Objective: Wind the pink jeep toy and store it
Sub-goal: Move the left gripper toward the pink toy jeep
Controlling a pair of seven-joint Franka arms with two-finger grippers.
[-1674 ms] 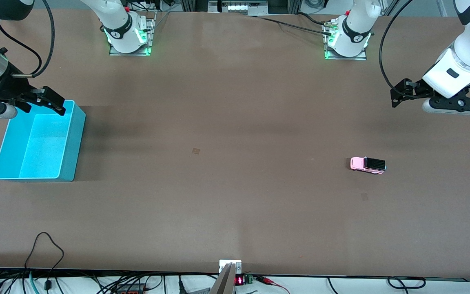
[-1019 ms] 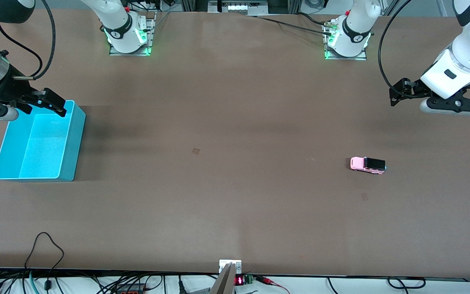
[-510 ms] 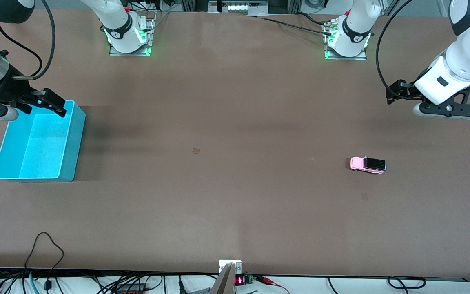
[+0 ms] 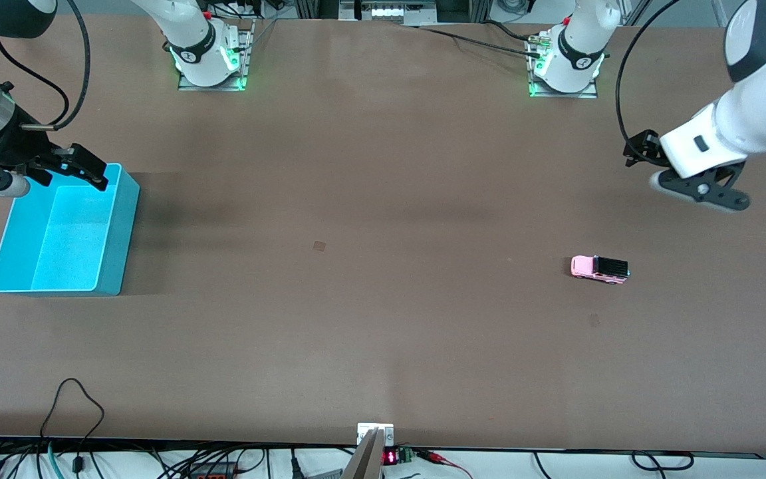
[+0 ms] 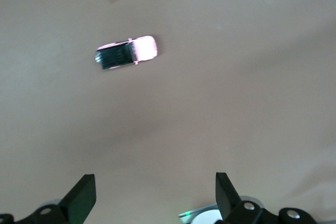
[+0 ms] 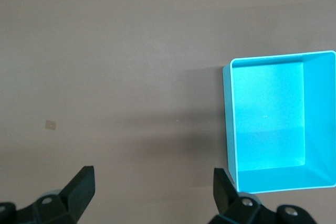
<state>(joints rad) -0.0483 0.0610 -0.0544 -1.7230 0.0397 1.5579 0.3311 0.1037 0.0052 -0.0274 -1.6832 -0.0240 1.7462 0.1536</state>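
— Where is the tiny light pink jeep toy with the black ribbed roof?

— On its wheels on the brown table, toward the left arm's end. The left tool hangs in the air above bare table well apart from it, fingers spread wide and holding nothing.

— And the right tool?

— That arm waits over the rim of the open bright turquoise plastic bin, its fingers likewise parted and empty.
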